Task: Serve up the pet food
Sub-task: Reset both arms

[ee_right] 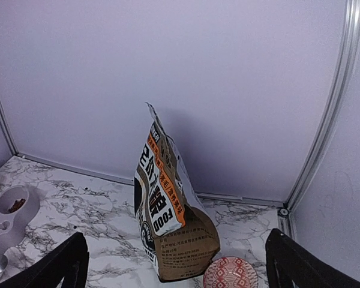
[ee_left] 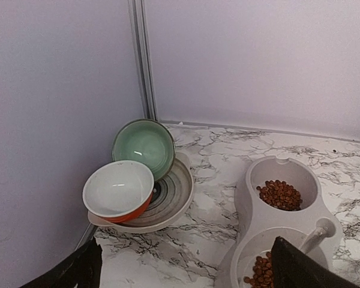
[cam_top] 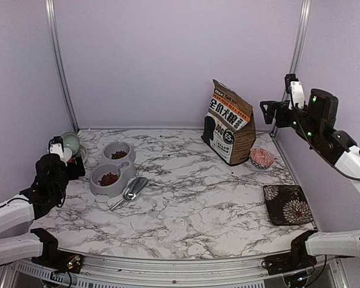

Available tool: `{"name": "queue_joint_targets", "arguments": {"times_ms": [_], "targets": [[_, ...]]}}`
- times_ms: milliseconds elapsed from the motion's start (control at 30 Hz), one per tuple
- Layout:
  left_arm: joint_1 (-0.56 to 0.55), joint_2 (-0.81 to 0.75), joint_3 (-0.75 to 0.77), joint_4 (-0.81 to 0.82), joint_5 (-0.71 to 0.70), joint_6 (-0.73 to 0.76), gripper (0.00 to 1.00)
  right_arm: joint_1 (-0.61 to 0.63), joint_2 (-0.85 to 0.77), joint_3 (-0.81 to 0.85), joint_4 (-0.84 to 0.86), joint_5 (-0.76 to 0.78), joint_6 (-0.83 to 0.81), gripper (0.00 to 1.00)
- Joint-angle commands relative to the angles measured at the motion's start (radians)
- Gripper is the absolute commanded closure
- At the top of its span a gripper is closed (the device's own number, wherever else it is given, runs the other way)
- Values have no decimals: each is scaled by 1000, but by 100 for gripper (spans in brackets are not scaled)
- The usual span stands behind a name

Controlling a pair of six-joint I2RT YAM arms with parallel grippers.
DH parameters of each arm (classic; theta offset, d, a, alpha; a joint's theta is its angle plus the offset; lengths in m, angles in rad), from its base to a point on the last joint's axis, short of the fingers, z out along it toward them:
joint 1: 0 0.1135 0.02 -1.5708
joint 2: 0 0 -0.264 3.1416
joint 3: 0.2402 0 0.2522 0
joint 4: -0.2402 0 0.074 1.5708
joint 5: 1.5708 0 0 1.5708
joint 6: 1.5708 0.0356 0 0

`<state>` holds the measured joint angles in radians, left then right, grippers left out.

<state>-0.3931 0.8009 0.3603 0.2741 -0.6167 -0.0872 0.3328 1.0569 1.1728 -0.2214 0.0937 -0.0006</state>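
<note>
While the left fingers stand spread wide and empty, the pet food lies just ahead toward their right-hand finger, in both wells of the grey feeder; the right fingers gape empty too, the dog-food bag upright ahead between them.

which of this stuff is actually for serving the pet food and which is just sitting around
For the job:
- pet food
- double feeder holding it
- scoop
- dog-food bag

Likely just lying about:
- red-patterned small bowl
- dark floral plate
- green bowl
- white and orange bowl
- striped plate
</note>
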Motion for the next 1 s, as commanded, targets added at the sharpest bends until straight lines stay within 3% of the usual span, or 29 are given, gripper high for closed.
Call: {"name": "queue_joint_targets", "arguments": {"times_ms": [0, 133, 367, 633, 867, 967], "targets": [[30, 69, -66, 248, -40, -28, 1, 5, -92, -159, 43, 101, 94, 0], [63, 166, -129, 416, -54, 9, 1, 4, -162, -285, 62, 162, 102, 0], [151, 313, -185, 619, 69, 61, 2, 5, -221, -492, 167, 239, 124, 0], [253, 441, -236, 881, 203, 63, 2, 4, -260, -735, 399, 301, 93, 0], [322, 530, -207, 950, 299, 64, 1, -12, -206, -862, 659, 379, 31, 0], [347, 651, -244, 1131, 322, 54, 1, -36, -159, -895, 755, 379, 3, 0]]}}
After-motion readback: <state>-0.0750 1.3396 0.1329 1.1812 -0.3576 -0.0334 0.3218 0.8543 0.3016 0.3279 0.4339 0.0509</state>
